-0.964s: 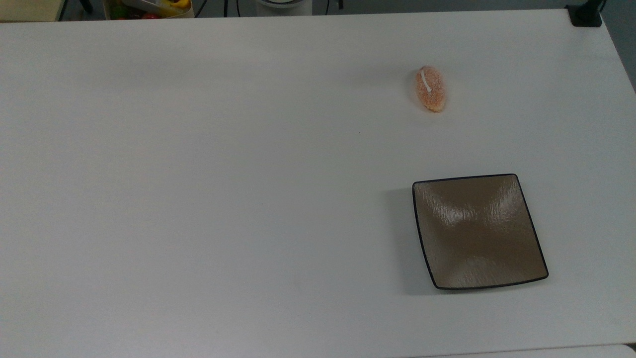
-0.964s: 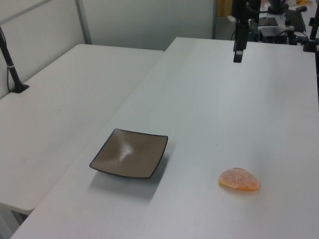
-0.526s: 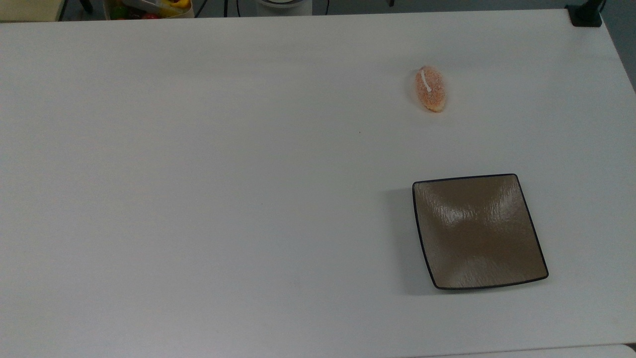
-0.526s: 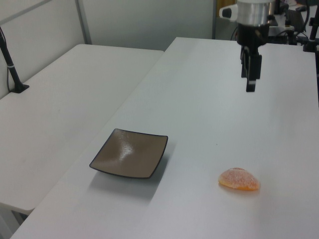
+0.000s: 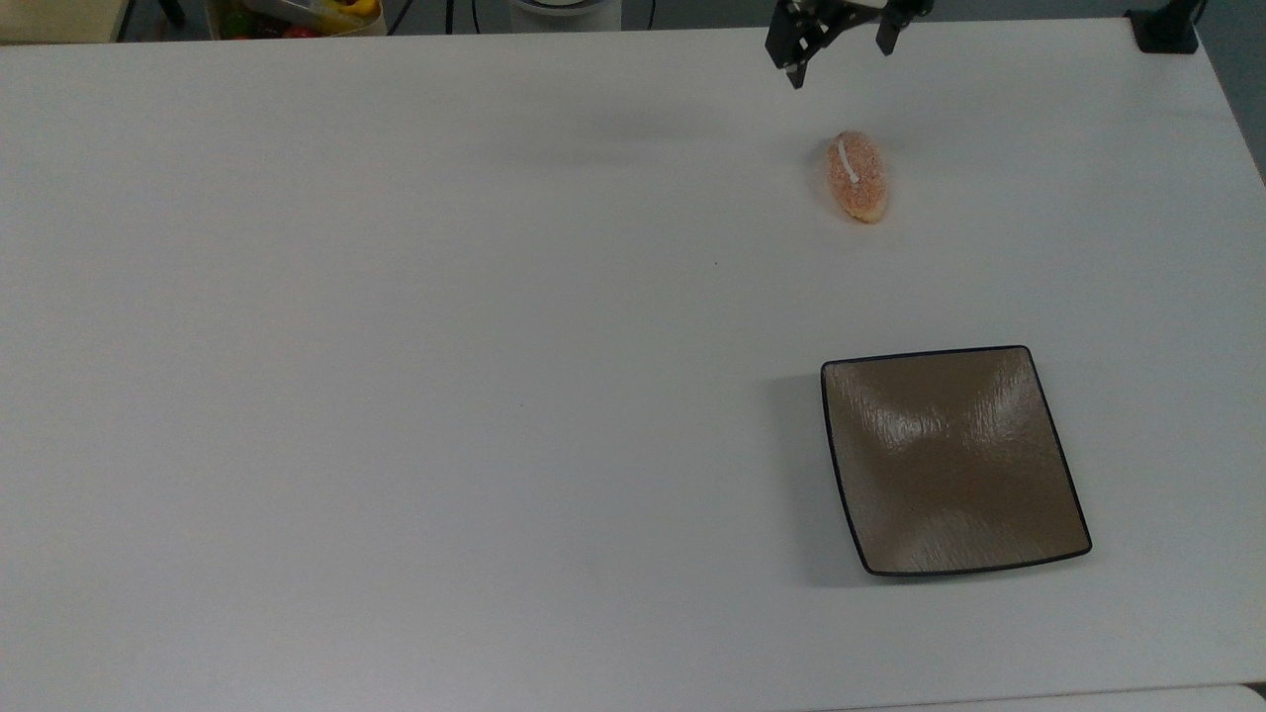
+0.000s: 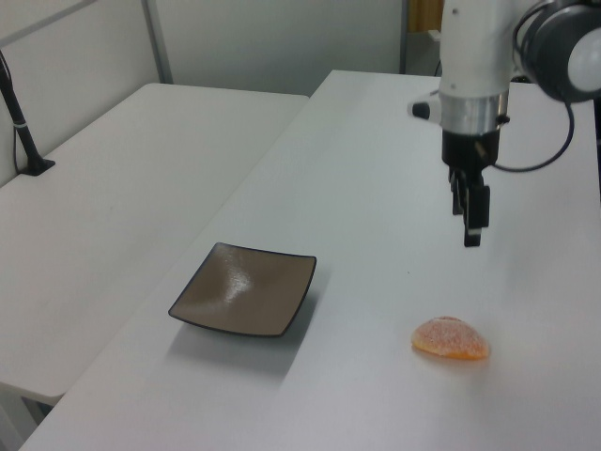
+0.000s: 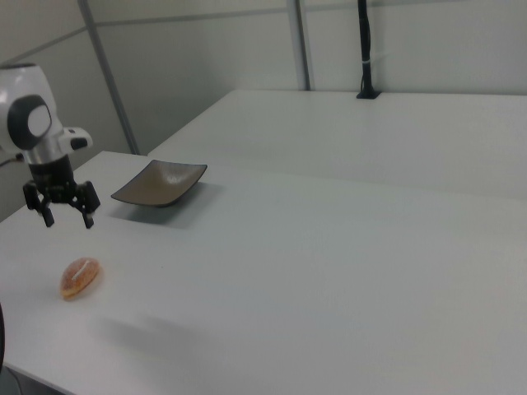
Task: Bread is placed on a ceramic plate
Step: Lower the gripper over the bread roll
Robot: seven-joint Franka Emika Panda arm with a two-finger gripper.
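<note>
The bread (image 5: 857, 177), a small oval orange-pink roll with a white stripe, lies on the white table (image 5: 396, 346) toward the top view's upper right. The roll also shows as the bread (image 6: 452, 339) and the bread (image 7: 80, 277). The square brown ceramic plate (image 5: 951, 460) sits apart from it, nearer the table's front edge, seen too as the plate (image 6: 244, 289) and the plate (image 7: 160, 183). My gripper (image 5: 839, 54) hangs open above the table just beyond the bread, holding nothing; it appears as the gripper (image 7: 68, 219) and the gripper (image 6: 470, 225).
A bin with colourful objects (image 5: 297, 15) stands past the table's far edge at the top view's upper left. A black clamp post (image 5: 1167, 28) is fixed at the far right corner. A second white table (image 6: 122, 188) adjoins beyond the plate.
The arm has swung in over the table and lowered toward the bread, its gripper entering the top view. The bread and plate have not moved.
</note>
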